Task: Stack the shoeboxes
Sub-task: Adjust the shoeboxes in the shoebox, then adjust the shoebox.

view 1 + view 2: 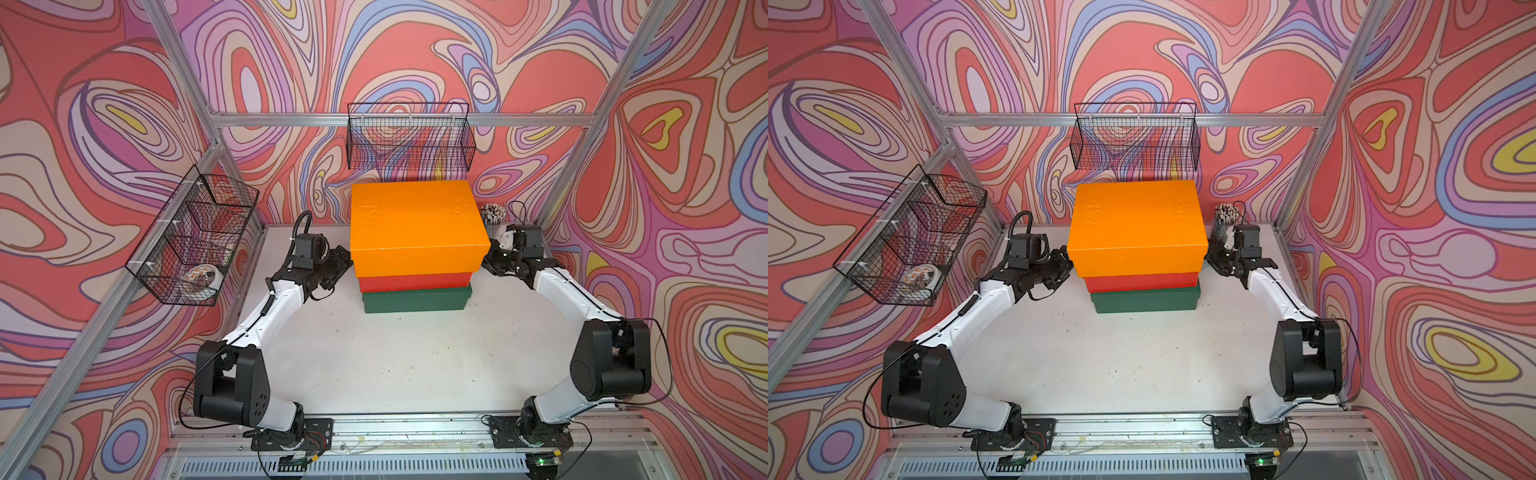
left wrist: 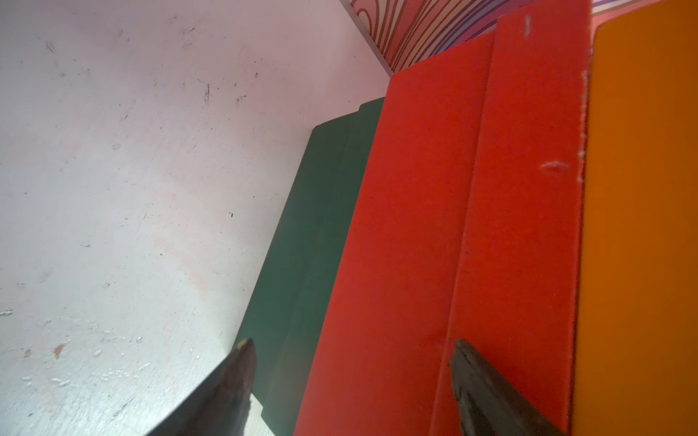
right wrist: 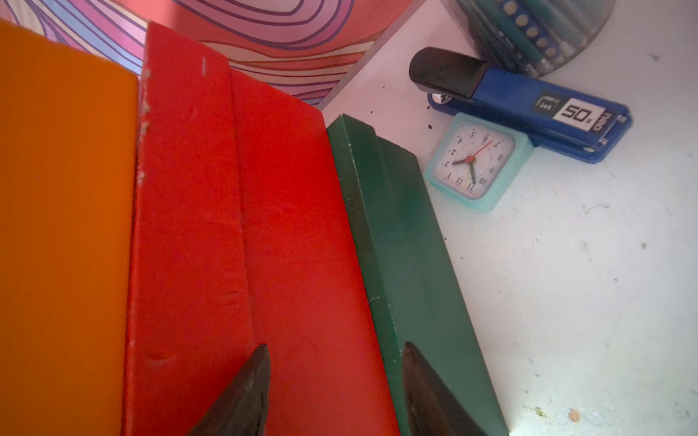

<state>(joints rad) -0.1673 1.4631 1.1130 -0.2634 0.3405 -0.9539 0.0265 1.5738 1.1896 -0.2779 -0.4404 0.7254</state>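
Three shoeboxes [image 1: 415, 253] stand stacked toward the table's [image 1: 395, 365] back: orange box [image 1: 417, 224] on red box [image 1: 415, 281] on green box [image 1: 417, 300]. Flanking the stack, the left gripper [image 2: 352, 341] gapes wide and the right gripper [image 3: 335, 344] narrower, both clasping nothing.

It looks like a robot lab cell. An aluminium frame [image 1: 291, 120] carries patterned walls [image 1: 415, 50]. Two arms [image 1: 266, 316] are bolted on a rail [image 1: 415, 428].

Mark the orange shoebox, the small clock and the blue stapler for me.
orange shoebox [image 1: 415, 216]: in a top view, middle of its lid.
clock [image 3: 474, 162]: right wrist view, centre of its dial.
stapler [image 3: 508, 90]: right wrist view, its blue body.
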